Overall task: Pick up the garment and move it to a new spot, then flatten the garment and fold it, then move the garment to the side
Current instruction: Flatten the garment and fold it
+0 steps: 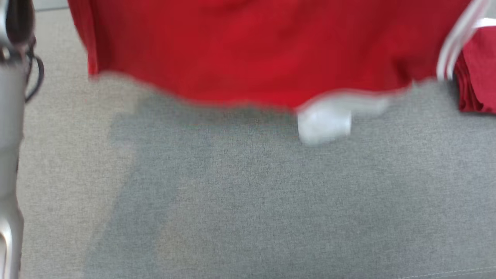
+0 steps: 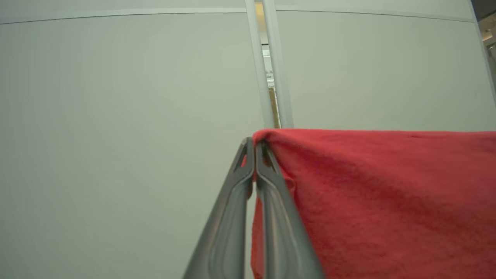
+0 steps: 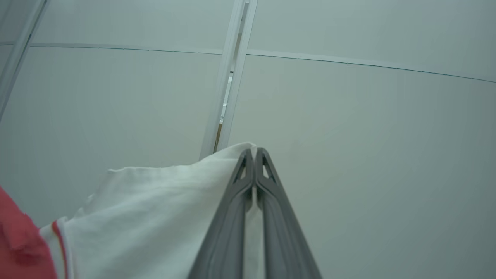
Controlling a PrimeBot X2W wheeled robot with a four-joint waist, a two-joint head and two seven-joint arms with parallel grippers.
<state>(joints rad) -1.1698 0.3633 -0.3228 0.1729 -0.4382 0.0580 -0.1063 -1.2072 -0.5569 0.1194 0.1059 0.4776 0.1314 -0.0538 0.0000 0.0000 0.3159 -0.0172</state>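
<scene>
A red garment (image 1: 255, 50) with white trim hangs across the top of the head view, lifted off the grey cloth surface (image 1: 248, 201); its lower hem is blurred and a white part (image 1: 324, 123) dangles below it. In the left wrist view my left gripper (image 2: 255, 144) is shut on a red corner of the garment (image 2: 387, 201). In the right wrist view my right gripper (image 3: 255, 154) is shut on a white part of the garment (image 3: 155, 217), with red cloth (image 3: 19, 248) at the lower left.
A second red fabric piece (image 1: 478, 73) lies at the right edge of the grey surface. A pale arm section with a dark cable (image 1: 11, 116) runs down the head view's left edge. Pale wall panels (image 2: 116, 116) stand behind both grippers.
</scene>
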